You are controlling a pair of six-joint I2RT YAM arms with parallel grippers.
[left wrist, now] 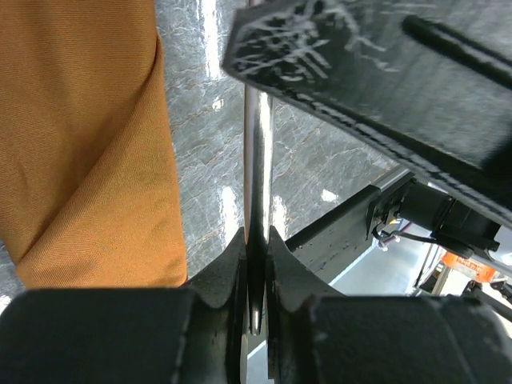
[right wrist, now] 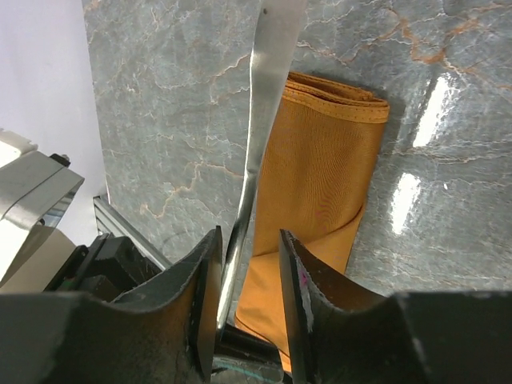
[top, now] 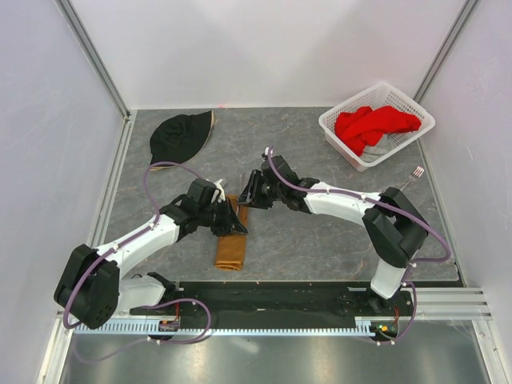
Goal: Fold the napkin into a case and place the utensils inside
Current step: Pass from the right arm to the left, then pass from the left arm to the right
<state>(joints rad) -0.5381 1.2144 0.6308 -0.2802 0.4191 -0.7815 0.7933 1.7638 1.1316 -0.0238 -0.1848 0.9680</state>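
The grey marbled surface (top: 320,240) carries a black hat (top: 180,136) at upper left and a white basket (top: 340,128) holding a red cloth (top: 372,124) at upper right. Just below centre, the napkin (top: 230,250) lies folded into the case (right wrist: 320,176), a narrow orange-brown oblong, so the folding looks done. At its upper end the arms meet. The left gripper (left wrist: 256,248) is pinched tight on the thin knife-like piece (right wrist: 268,120), while the right gripper (right wrist: 246,240) has its jaws apart around the same strip, not clamping it. The fork (top: 414,174) lies well apart at the right edge. Neither utensil appears to be inside the case yet.
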